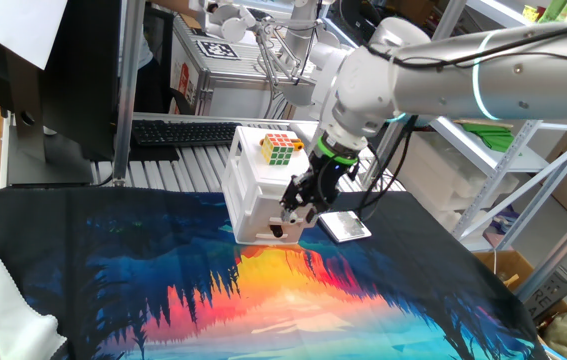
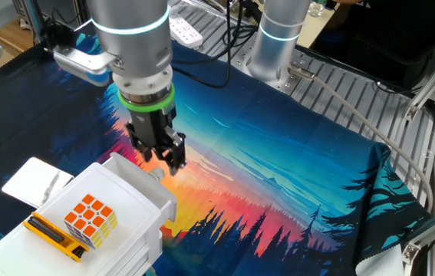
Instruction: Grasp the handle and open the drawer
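Here, half-open fingers (image 2: 177, 156) beside handle (image 2: 156, 175).

The smooth silver-grey robot arm (image 2: 129, 38) wears glowing teal light rings at its joints, a bright green band at the wrist, and ends in a black two-finger gripper (image 2: 167, 162).

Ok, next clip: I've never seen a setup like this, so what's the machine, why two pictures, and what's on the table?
It is one robot arm with a two-finger gripper. Two fixed cameras look at the same table from different sides. On the colourful cloth stands a small white cabinet; a puzzle cube and a yellow-and-black tool lie on top, and a flat white piece lies beside it. The gripper hangs at the cabinet's front, pointing down. It does not grip the handle.
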